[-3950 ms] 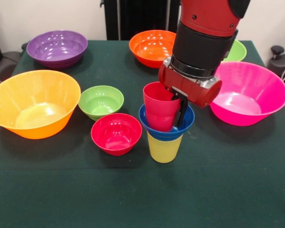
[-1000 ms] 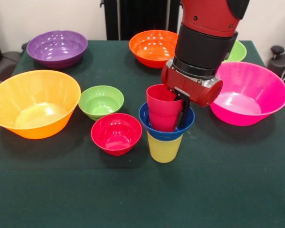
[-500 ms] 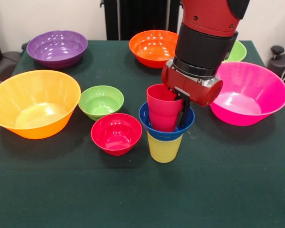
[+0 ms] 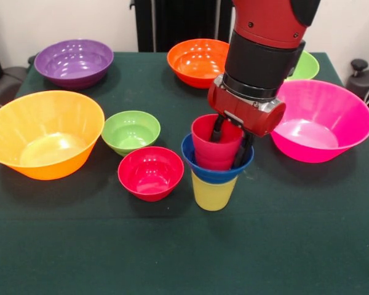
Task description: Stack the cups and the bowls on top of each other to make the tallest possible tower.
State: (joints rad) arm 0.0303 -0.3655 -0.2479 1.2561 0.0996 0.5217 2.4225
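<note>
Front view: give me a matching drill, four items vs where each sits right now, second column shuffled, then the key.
Items:
1. red cup
2. small blue bowl
3. yellow cup
4. small red bowl

Places:
A. on the table at the bottom of the stack
B. standing in the blue bowl, one tool finger inside its rim
C. alone on the table, beside the stack
D. sitting on the yellow cup's mouth

The tool straddles the red cup's wall.

Pairs: 1-B, 2-D, 3-A, 4-C
</note>
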